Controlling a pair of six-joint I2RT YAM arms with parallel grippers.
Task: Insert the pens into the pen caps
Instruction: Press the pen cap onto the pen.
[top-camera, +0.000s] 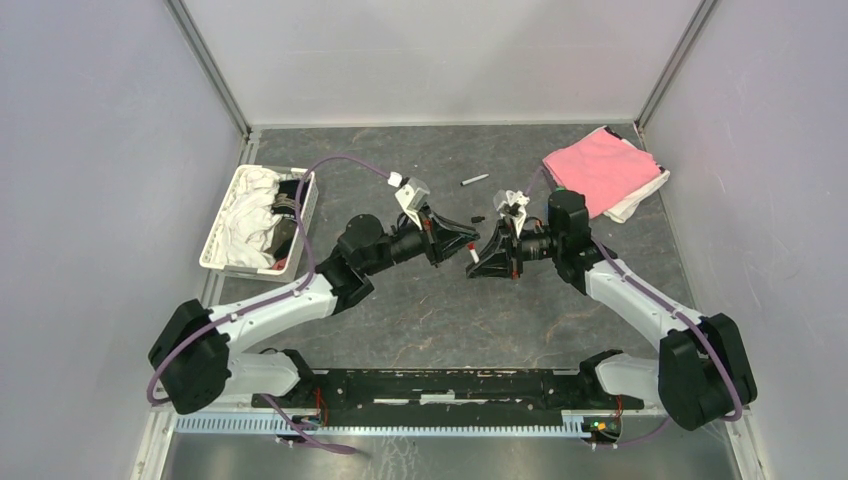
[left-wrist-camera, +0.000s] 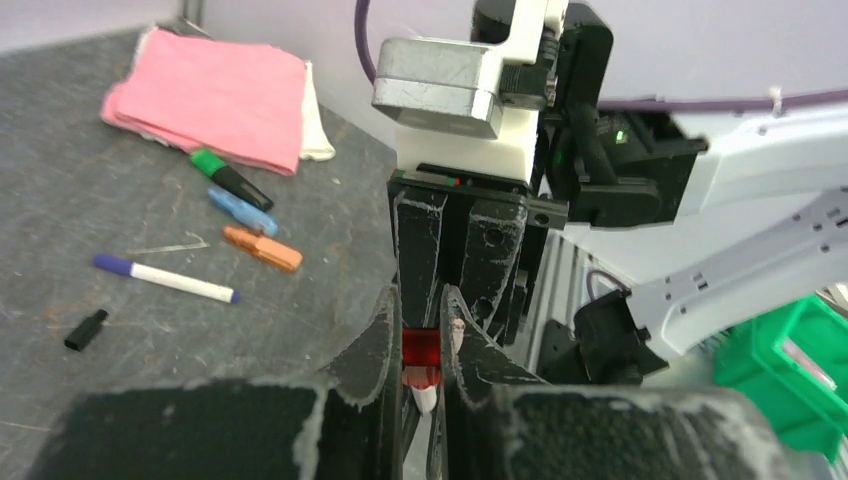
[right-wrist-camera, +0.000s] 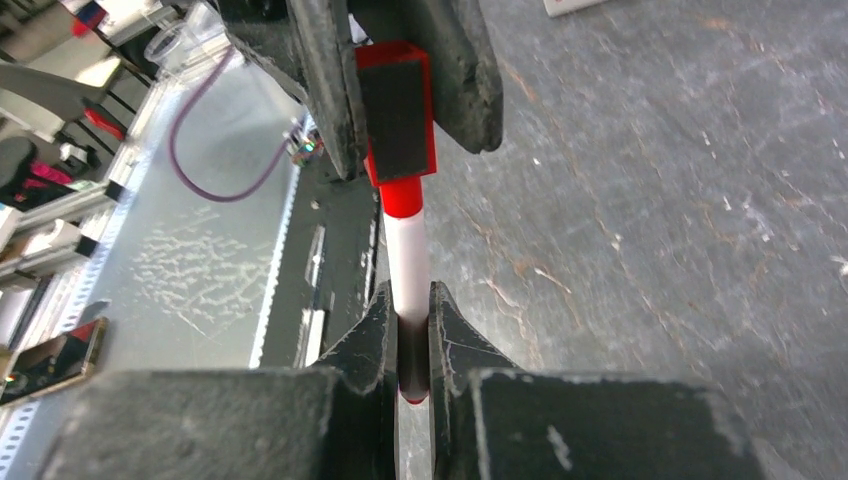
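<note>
We log the white pen (right-wrist-camera: 405, 255) in the air above the tabletop (top-camera: 420, 310), between the two arms. Its long axis runs from the right fingers (right-wrist-camera: 368, 335) straight to the left fingers (right-wrist-camera: 325, 90), with the red end pointing at the left arm. The right fingers are clamped on the rear of the barrel, the rest sticking out past their tips, and the left fingers are clamped on the red cap (right-wrist-camera: 397, 110). The pen's red end meets the cap's mouth; how deep it sits we cannot tell.
</note>
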